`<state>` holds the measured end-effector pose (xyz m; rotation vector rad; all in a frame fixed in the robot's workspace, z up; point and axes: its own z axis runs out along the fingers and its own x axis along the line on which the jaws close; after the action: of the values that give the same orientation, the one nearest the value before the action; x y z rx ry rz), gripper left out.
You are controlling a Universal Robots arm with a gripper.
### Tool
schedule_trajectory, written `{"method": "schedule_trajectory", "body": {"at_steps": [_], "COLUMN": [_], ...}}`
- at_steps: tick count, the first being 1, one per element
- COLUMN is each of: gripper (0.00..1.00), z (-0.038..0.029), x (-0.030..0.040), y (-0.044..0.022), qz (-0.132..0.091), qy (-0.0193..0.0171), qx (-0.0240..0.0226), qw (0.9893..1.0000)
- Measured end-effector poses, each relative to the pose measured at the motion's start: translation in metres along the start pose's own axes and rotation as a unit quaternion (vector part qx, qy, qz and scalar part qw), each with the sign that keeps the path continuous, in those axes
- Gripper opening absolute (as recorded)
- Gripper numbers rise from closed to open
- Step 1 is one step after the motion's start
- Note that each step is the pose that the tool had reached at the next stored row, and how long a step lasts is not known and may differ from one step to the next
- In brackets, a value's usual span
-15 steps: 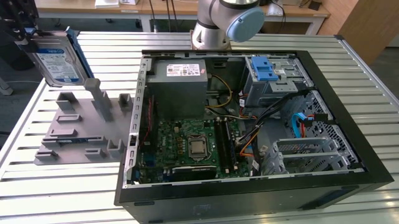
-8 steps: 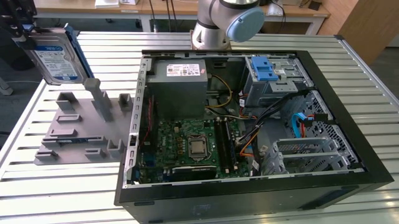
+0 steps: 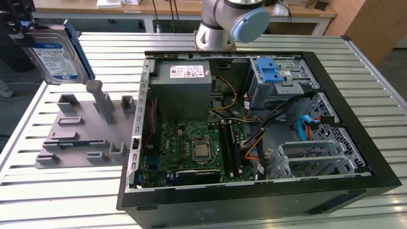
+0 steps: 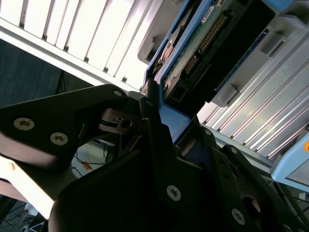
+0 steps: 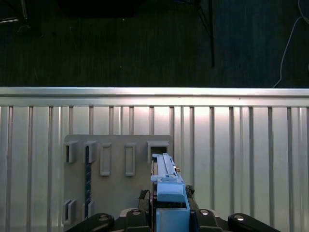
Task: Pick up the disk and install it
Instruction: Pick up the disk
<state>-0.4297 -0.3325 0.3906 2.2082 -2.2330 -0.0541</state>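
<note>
The disk (image 3: 58, 51), silver-grey with a blue-and-white label and a blue rail frame, hangs upright above the table at the exterior view's far left. My gripper (image 3: 23, 36) is shut on its upper edge. It is lifted above the grey fixture plate (image 3: 79, 129). In the first wrist view the disk (image 5: 167, 186) appears edge-on between the black fingers (image 5: 100, 220), over the fixture plate (image 5: 116, 193). In the second wrist view the gripper (image 4: 166, 123) clamps the blue frame, and the disk's (image 4: 203, 43) circuit-board side and connector face the camera.
An open black computer case (image 3: 356, 188) lies on the slatted metal table (image 3: 64, 195), to the exterior view's right of the fixture. Inside are a motherboard (image 3: 197, 148), a grey power supply box (image 3: 184, 90), a drive bay with a blue latch (image 3: 270, 71) and a metal drive cage (image 3: 315, 157). The arm's base (image 3: 219, 24) stands behind the case.
</note>
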Motion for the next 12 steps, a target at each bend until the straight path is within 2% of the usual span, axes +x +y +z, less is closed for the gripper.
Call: {"method": "schedule_trajectory", "body": {"at_steps": [12], "gripper": [0.36], "z": [-0.0205], "x": [-0.0005], "y": [0.0005], "qz": [0.000], "qy": [0.0000], "qx": [0.0001], "qw": [1.0000]}}
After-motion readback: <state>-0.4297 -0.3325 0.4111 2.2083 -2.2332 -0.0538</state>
